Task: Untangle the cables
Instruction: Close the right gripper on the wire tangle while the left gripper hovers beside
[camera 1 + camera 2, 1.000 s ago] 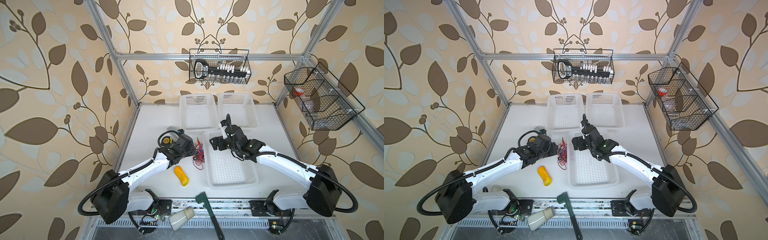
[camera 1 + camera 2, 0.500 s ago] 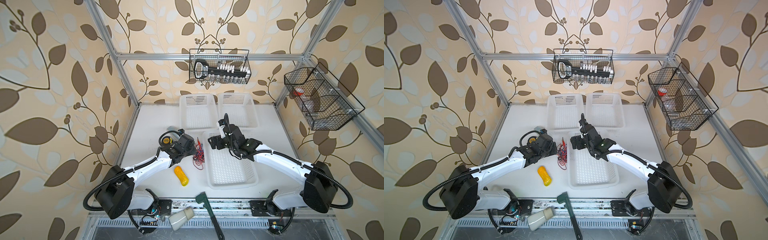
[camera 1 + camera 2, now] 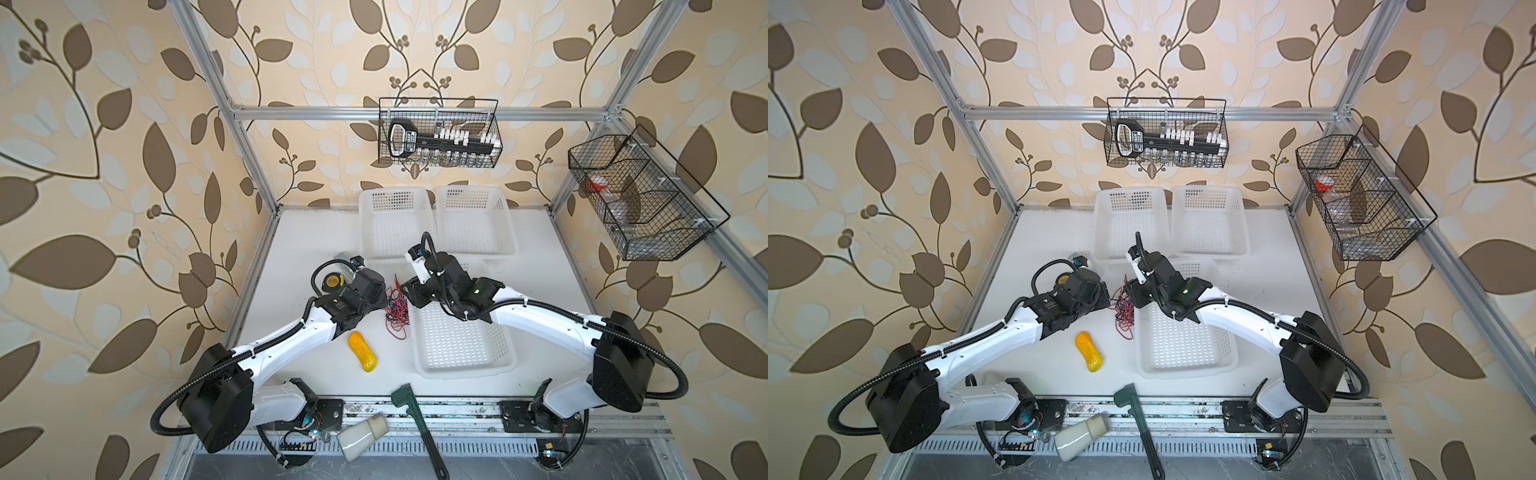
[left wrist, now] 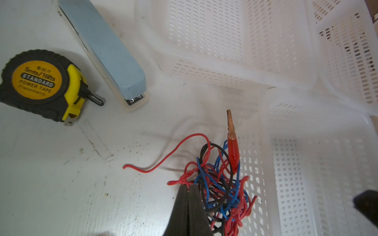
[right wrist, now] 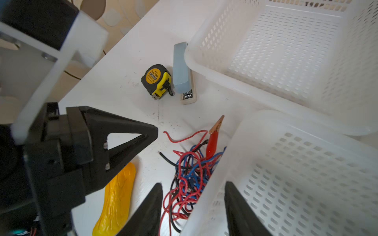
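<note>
Two jaws meet at one knot of wire. My left gripper point(image 4: 187, 189) has its fingers pressed flat together at the edge of the cables point(image 4: 216, 183), tips in the air above the tangle; whether a strand is actually pinched between them I cannot tell. My right gripper point(image 5: 193, 183) stands with its fingers apart, one over the tangle and one over the white basket point(image 5: 296, 173), so the basket's rim and part of the bundle lie between them. The red, blue and black strands sit in a heap on the white table point(image 4: 61, 183), right against that basket's outer wall, with one red end trailing free. A red alligator clip point(image 4: 233, 151) rests at the heap's far edge. A tape measure point(image 4: 36, 81) and a blue stapler point(image 4: 110, 53) lie beyond, just beside each other, and a yellow lump point(image 5: 116, 200) lies near the tangle.
</note>
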Controlling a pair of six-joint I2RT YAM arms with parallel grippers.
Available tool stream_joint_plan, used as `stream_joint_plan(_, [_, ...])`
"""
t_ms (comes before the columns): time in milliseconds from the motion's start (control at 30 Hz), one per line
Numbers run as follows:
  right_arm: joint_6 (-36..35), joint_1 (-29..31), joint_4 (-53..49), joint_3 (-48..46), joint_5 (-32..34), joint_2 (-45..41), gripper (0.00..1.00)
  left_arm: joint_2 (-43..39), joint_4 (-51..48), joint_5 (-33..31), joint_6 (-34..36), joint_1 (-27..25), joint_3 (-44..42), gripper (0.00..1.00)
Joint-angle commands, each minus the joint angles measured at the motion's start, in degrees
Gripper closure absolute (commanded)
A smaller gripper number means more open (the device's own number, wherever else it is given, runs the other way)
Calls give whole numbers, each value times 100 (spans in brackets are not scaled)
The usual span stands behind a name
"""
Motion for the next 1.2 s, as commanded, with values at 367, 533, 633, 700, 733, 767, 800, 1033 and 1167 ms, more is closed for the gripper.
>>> stream_joint_plan(367, [40,560,-516,607,909,914,71,-1239,-727,-1272,-63,-27,-466,94])
stream_joint_plan(533, [65,565,-477,696,1050,1138,72,-1392,-744,-1373,-46,-19,-547,89])
stream_joint_plan(633, [74,566,-467,955,1026,1306,73,-1456,-738,-1403,-28,-19,-578,84])
stream_joint_plan(700, [79,563,-427,1055,988,1434,76,-1480,-743,-1405,3,-22,-582,81])
stream_joint_plan(733, [69,559,-400,1108,950,1493,78,-1494,-750,-1414,20,-19,-588,80])
stream_joint_plan(767, [69,564,-411,1168,895,1548,82,-1505,-745,-1415,33,-19,-590,79])
stream_joint_plan(800, [53,560,-407,1231,825,1586,86,-1517,-747,-1409,47,-24,-583,78])
stream_joint_plan(1033, [-157,558,-434,1383,525,1273,100,-1664,-712,-1415,152,-12,-632,52])
stream_joint_plan(1167, [-325,491,-301,1313,87,764,100,-1728,-594,-1384,285,-4,-660,20])
